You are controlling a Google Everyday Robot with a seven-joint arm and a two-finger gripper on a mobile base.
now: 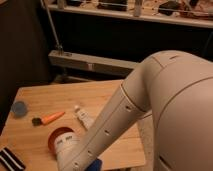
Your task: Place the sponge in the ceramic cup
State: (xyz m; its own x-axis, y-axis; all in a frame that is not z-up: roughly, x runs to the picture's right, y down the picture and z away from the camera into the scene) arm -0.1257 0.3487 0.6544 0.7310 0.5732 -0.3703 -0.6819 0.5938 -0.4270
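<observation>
Peeking out at the bottom edge of the view, the sponge [95, 164] shows only a dark blue corner, just right of the arm's [107, 127] lower end at the counter's [65, 97] near edge. Its long axis is hidden. The tool is in view at the arm's lower end, but I cannot tell whether it is apart or together. A grey-blue cup shows at the left.

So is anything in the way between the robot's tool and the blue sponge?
Nothing visible, and the tool is in sight near the picture's bottom edge. The robot's own arm covers most of the sponge; only a blue corner shows.
</observation>
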